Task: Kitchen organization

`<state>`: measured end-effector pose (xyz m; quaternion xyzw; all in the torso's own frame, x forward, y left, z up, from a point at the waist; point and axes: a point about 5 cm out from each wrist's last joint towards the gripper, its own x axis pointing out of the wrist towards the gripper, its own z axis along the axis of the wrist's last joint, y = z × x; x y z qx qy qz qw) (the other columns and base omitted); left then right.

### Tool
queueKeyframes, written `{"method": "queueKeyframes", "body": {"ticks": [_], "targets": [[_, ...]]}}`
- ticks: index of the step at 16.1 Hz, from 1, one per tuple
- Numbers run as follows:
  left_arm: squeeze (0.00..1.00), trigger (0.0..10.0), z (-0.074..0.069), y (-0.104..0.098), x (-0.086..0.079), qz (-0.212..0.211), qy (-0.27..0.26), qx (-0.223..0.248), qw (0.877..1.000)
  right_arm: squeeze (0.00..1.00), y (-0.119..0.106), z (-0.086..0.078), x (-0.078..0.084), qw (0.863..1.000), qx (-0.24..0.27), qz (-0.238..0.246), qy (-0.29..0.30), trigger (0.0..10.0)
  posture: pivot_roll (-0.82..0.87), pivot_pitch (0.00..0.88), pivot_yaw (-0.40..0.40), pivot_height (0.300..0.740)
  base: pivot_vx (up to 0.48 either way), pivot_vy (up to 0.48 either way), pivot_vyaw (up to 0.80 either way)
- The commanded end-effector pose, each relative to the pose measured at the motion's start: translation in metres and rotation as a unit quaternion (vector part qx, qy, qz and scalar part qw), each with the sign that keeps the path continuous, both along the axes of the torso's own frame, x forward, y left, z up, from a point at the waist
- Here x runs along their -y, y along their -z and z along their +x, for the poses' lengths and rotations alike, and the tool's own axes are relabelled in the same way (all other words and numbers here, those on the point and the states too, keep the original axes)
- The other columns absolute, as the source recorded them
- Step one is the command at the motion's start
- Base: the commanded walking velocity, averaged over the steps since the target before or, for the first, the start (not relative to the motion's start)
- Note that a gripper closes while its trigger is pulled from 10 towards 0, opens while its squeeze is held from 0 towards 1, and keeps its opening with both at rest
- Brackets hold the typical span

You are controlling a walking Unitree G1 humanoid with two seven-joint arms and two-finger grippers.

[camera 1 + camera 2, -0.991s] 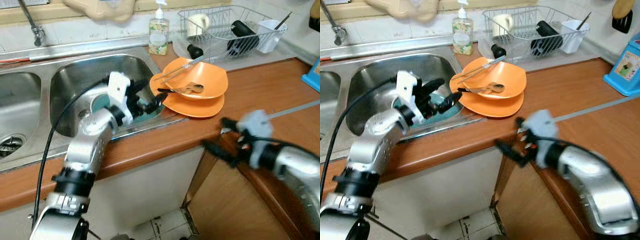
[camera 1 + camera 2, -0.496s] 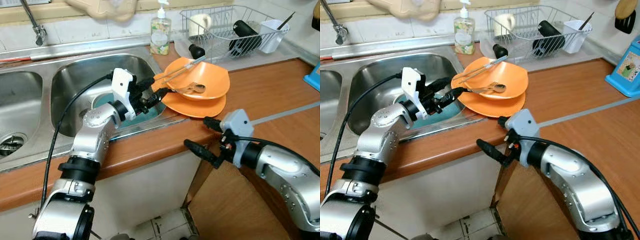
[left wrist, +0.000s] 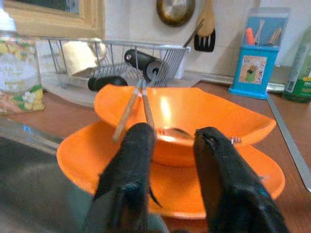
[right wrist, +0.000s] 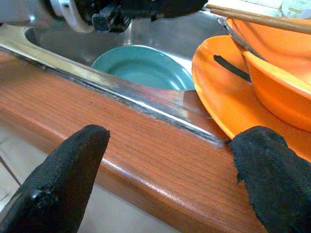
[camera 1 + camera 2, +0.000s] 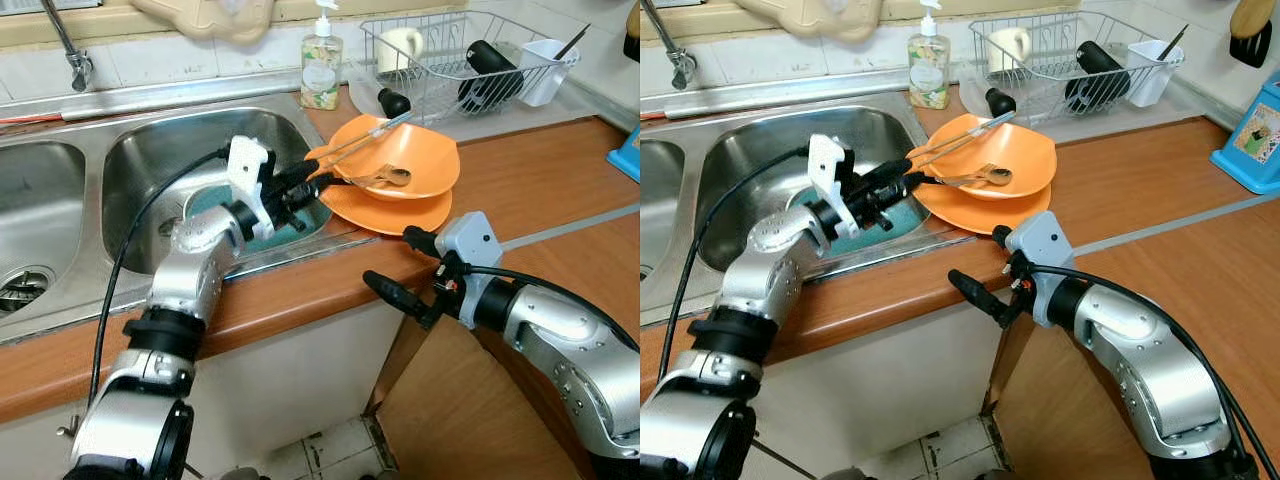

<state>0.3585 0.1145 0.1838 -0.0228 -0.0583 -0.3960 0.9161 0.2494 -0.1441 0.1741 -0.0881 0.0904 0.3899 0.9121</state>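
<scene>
Hanging nearest: the right gripper [image 5: 400, 268] sat just off the worktop's front edge, fingers spread wide, holding nothing, one finger out over the floor and the other near the edge below the plates.
Floor: pale tiles [image 5: 340, 450] showed below, beside a white cabinet front [image 5: 290, 380] under the sink.
Worktop: reddish-brown wood [image 5: 540, 180] turned a corner and ran on along the robot's right, with a bare stretch between the plates and the right edge.
Sink: a steel double basin [image 5: 150, 160] was let into the worktop's left part; a teal plate [image 4: 143, 68] lay in the right basin, near the front rim.
Left gripper: the left gripper [image 5: 322, 182] reached across the right basin to the basin's right rim, fingers [image 3: 129, 165] narrowly apart, tips at the orange bowl's near edge; whether they touched it could not be told.
Task things: an orange bowl [image 5: 410, 160] sat on an orange plate [image 5: 400, 212] just right of the sink, partly overhanging its rim, with chopsticks [image 5: 360, 138] across the bowl and a spoon [image 5: 385, 177] in it.
Back edge: a soap bottle [image 5: 320, 65] stood behind the sink, a wire dish rack [image 5: 460, 60] toward the back right corner, a blue box [image 5: 625, 150] at the far right.
Wall: pale tiles [image 5: 150, 55] behind, a tap [image 5: 65, 45] at the left.
</scene>
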Motion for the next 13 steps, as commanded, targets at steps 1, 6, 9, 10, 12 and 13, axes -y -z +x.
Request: {"method": "queueKeyframes", "body": {"ticks": [1, 6, 9, 10, 12, 13], "targets": [[0.0, 0.0, 0.002, -0.004, 0.0, -0.003, 0.001, 0.007, 1.0, 1.0, -0.001, 0.001, -0.002, 1.0, -0.001, -0.004, 0.0, 10.0, -0.09, 0.0, 0.018, 0.74, 0.0, 0.0, 0.0], [0.0, 0.0, 0.004, -0.003, 0.001, -0.002, 0.001, 0.009, 1.0, 1.0, -0.001, 0.001, -0.001, 1.0, -0.001, -0.006, 0.002, 10.0, -0.09, 0.0, 0.018, 0.74, 0.0, 0.0, 0.0], [1.0, 10.0, 0.004, -0.007, -0.003, -0.001, -0.013, 0.023, 1.0, 1.0, -0.001, 0.001, -0.001, 1.0, -0.002, -0.006, 0.001, 10.0, -0.09, 0.0, 0.019, 0.74, 0.0, 0.0, 0.0], [1.0, 10.0, 0.004, -0.008, -0.003, -0.003, -0.014, 0.024, 1.0, 1.0, -0.001, 0.001, -0.001, 1.0, -0.002, -0.006, 0.002, 10.0, -0.09, 0.0, 0.019, 0.74, 0.0, 0.0, 0.0], [1.0, 10.0, 0.006, -0.007, -0.009, 0.005, -0.025, 0.017, 1.0, 1.0, -0.001, 0.002, -0.002, 1.0, -0.002, -0.006, 0.0, 10.0, -0.08, 0.0, 0.016, 0.74, 0.0, 0.0, 0.0], [1.0, 10.0, 0.008, -0.005, -0.01, 0.017, -0.028, 0.007, 0.999, 1.0, -0.001, 0.002, -0.002, 1.0, -0.002, -0.005, -0.001, 10.0, -0.08, 0.0, 0.015, 0.74, 0.0, 0.0, 0.0]]}}
